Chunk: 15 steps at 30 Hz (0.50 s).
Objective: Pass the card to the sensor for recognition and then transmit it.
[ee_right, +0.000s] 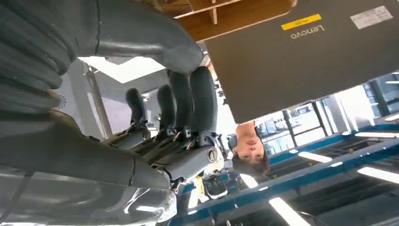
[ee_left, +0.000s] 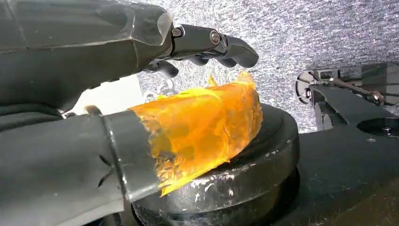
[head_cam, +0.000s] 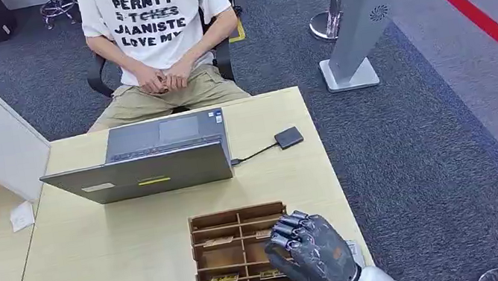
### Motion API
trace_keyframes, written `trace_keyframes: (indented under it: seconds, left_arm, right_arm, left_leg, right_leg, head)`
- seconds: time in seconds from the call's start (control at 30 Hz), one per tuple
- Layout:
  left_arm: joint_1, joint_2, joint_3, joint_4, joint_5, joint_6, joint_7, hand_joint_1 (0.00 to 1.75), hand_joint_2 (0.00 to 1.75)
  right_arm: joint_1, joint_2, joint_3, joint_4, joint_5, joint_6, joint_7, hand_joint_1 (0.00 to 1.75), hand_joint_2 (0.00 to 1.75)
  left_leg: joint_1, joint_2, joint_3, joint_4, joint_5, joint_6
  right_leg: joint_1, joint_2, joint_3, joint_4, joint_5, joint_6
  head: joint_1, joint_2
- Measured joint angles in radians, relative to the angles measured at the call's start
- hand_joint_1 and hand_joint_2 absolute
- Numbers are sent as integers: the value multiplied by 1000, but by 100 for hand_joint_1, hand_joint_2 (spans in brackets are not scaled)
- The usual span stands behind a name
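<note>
One right hand [head_cam: 314, 253] over the wooden card tray [head_cam: 203, 228], fingers curled (contents untellable); left hand [ee_left: 141, 70] slack, empty; sensor [head_cam: 288, 137] beside laptop [head_cam: 151, 163].

Brown wood card tray [head_cam: 202, 223], pale matt laminate table [head_cam: 100, 269], matt grey laptop lid [head_cam: 146, 176], rough carpet [head_cam: 420, 143]

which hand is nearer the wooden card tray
Right. The right hand hangs over the wooden card tray's right end, fingers curled. The left hand hangs down by the carpet floor, away from the table.
</note>
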Motion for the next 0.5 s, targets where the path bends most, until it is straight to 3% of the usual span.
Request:
trace_keyframes:
  seconds: [0.17,0.2,0.3,0.33,0.5]
  left_arm:
    - [0,0,0,0,-3,0,1,0,0]
    - [0,0,0,0,-3,0,2,0,0]
    - [0,0,-1,0,-6,0,2,0,0]
    - [0,0,-1,0,-7,0,2,0,0]
    - [0,0,-1,0,-12,0,3,0,0]
  right_arm:
    - [-18,2,7,23,4,10,9,94,175]
    - [-21,2,8,27,4,11,11,82,175]
    - [-33,9,11,41,4,18,14,87,175]
    - [-37,11,12,45,4,21,17,75,175]
    - [-58,28,16,72,3,32,23,77,175]
  left_leg:
    - [0,0,0,0,0,0]
    - [0,0,0,0,0,0]
    - [0,0,0,0,0,0]
    - [0,0,0,0,0,0]
    - [0,0,0,0,0,0]
  right_leg:
    - [0,0,0,0,0,0]
    - [0,0,0,0,0,0]
    - [0,0,0,0,0,0]
    - [0,0,0,0,0,0]
    - [0,0,0,0,0,0]
  head:
    - [0,0]
    - [0,0]
    - [0,0]
    - [0,0]
    - [0,0]
